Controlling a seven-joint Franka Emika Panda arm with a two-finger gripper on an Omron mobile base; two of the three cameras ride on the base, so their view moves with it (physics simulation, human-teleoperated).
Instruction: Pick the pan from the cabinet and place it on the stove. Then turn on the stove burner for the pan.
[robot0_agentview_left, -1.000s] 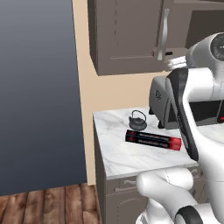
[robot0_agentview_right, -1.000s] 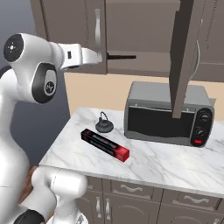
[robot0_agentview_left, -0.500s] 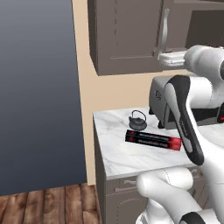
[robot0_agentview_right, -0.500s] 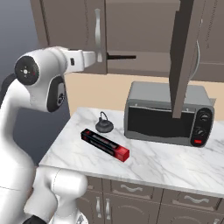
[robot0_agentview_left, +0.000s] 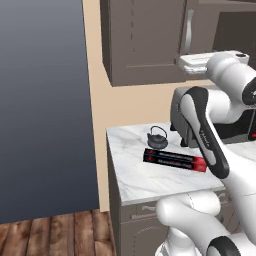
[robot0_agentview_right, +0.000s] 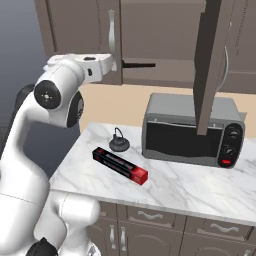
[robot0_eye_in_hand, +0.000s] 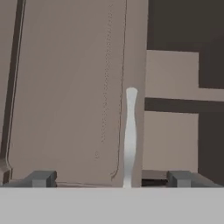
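The cabinet (robot0_agentview_left: 145, 40) (robot0_agentview_right: 75, 25) hangs above the counter. Its left door (robot0_eye_in_hand: 65, 87) is closed and carries a long silver handle (robot0_eye_in_hand: 130, 135) (robot0_agentview_right: 111, 35). Its right door (robot0_agentview_right: 212, 65) stands swung open. My gripper (robot0_eye_in_hand: 111, 179) (robot0_agentview_right: 113, 65) (robot0_agentview_left: 184, 62) is open and empty, raised in front of the closed door's lower edge, with the silver handle showing between its fingertips (robot0_eye_in_hand: 41, 178). A thin dark bar (robot0_agentview_right: 139, 64) juts from the open compartment; it may be the pan's handle, and the pan's body is hidden. The stove is out of view.
On the marble counter (robot0_agentview_right: 190, 185) stand a small black teapot (robot0_agentview_right: 119, 143) (robot0_agentview_left: 157, 137), a long black-and-red box (robot0_agentview_right: 120, 166) (robot0_agentview_left: 175, 160) and a grey toaster oven (robot0_agentview_right: 192, 130) under the open door. A dark blue-grey wall (robot0_agentview_left: 45, 100) rises to the left.
The arm's elbow has swung forward and lower, and the hand has edged slightly closer to the closed door. The jaws stay open; nothing on the counter has moved.
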